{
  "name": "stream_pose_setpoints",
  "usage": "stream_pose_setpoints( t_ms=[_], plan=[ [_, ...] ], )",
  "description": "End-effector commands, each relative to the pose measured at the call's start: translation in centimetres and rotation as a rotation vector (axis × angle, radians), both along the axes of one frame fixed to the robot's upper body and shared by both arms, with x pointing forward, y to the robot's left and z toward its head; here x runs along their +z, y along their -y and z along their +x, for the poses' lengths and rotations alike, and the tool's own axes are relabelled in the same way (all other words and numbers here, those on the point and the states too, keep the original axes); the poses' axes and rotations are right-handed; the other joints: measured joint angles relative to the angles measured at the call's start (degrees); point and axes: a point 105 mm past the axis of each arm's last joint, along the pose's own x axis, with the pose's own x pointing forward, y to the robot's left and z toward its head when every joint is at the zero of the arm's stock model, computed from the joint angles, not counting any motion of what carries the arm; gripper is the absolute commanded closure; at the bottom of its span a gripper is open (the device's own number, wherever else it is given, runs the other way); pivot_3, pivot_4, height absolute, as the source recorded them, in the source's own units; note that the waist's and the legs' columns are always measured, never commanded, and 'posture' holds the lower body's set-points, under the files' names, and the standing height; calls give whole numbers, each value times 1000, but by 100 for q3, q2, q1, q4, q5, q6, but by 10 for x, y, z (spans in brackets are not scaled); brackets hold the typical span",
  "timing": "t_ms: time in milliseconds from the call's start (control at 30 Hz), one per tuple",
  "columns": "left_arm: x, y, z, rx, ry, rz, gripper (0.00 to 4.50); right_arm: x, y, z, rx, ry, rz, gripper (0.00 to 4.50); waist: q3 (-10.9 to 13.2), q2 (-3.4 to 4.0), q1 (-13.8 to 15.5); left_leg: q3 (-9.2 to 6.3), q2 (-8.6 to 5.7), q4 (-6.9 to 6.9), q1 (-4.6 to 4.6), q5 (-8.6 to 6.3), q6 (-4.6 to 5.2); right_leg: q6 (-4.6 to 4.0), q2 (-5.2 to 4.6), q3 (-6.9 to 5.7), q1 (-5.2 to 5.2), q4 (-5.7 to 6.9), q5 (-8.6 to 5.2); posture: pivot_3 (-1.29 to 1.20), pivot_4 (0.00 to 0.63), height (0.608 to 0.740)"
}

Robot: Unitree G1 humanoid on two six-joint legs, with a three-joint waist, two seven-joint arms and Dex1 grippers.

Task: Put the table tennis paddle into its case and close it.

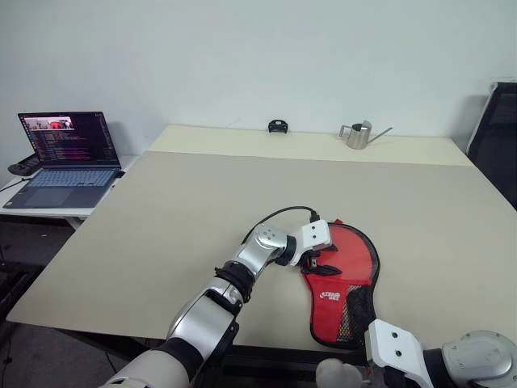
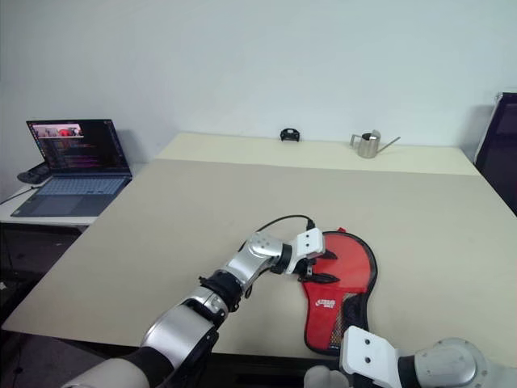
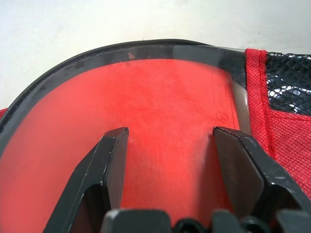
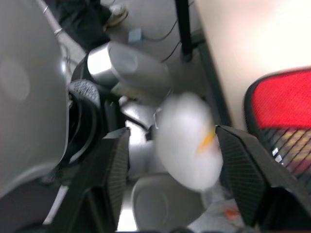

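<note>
The case point(image 1: 355, 267) lies flat on the beige table point(image 1: 202, 226) near its front edge, red side up, with the black mesh pocket point(image 1: 359, 303) toward its narrow end. My left gripper point(image 3: 170, 133) stands open at the case's left rim over the paddle's red face point(image 3: 170, 97), both fingers inside the rim. Below the table's front edge, my right gripper point(image 4: 172, 133) is open, with the white pom-pom pull point(image 4: 187, 145) blurred between its fingers. That pom-pom point(image 1: 333, 373) sits just off the case's narrow end. The table tennis paddle is in the case, its red face showing through the clear window.
An open laptop point(image 1: 65, 158) stands on a side table at the left. A small metal watering can point(image 1: 356, 134) and a small black object point(image 1: 278, 126) sit at the table's far edge. A black chair point(image 1: 497, 137) is at the right.
</note>
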Motion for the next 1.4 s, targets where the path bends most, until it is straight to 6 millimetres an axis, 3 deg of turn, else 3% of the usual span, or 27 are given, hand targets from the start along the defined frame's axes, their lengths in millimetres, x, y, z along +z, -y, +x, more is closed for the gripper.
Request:
stream_pose_setpoints(
  t_ms=[33, 267, 467, 633, 800, 1000, 1133, 1267, 1400],
  plan=[
    [-52, -24, -13, 30, -107, 196, 1495, 8, -1, 9, -5, 52, 24, 1558, 0, 0, 0, 1, -1, 0, 0, 0, 0, 0, -1, 1, 0, 0, 0, 0, 150, 740],
    [-52, -23, -14, 31, -110, 192, 1495, 20, 2, 21, -47, 84, 74, 1558, 0, 1, 1, 0, 0, 0, 0, 0, 0, 0, -1, 1, 0, 0, 0, 0, 150, 740],
    [-48, -19, -14, 34, -115, 158, 1495, 38, 15, 56, -186, 180, 131, 1558, -1, 3, 1, 1, -2, 0, 0, 0, 0, 1, -3, 1, 1, 0, 1, 0, 150, 740],
    [-25, -14, -10, 54, -126, 33, 1495, 45, 30, 77, -278, 230, 166, 1558, 5, 13, 3, 0, -3, -2, -5, 0, 1, -5, -5, 1, -4, 1, 4, 0, 150, 740],
    [7, -26, -1, 92, -99, -72, 1495, 48, 44, 92, -320, 261, 202, 1558, 60, 14, -35, 7, -4, -6, -19, 0, 1, -30, -4, 7, -24, 2, 17, 0, 150, 740],
    [50, -52, 2, 139, -88, -196, 1495, 55, 62, 115, -370, 290, 247, 1558, 181, 54, -121, 10, -1, -7, -25, 0, 0, -35, 0, 14, -38, 15, 17, 0, 150, 740],
    [79, -82, -10, 126, -127, -293, 1495, 62, 70, 136, -386, 344, 258, 1558, 183, 56, -142, 16, -1, 11, -119, 16, -27, -38, -1, 21, -139, 38, 20, 0, 150, 740],
    [91, -124, -15, 227, -123, -322, 1495, 66, 84, 158, -401, 366, 264, 1558, 187, 60, -141, 21, -3, 8, -127, 25, -41, -42, -8, 22, -155, 54, 17, 0, 150, 740],
    [98, -139, -17, 345, -97, -371, 1495, 66, 97, 180, -422, 380, 264, 1558, 192, 63, -139, 23, -3, 11, -117, 17, -28, -45, -11, 25, -154, 70, 15, 0, 150, 740]
  ],
)
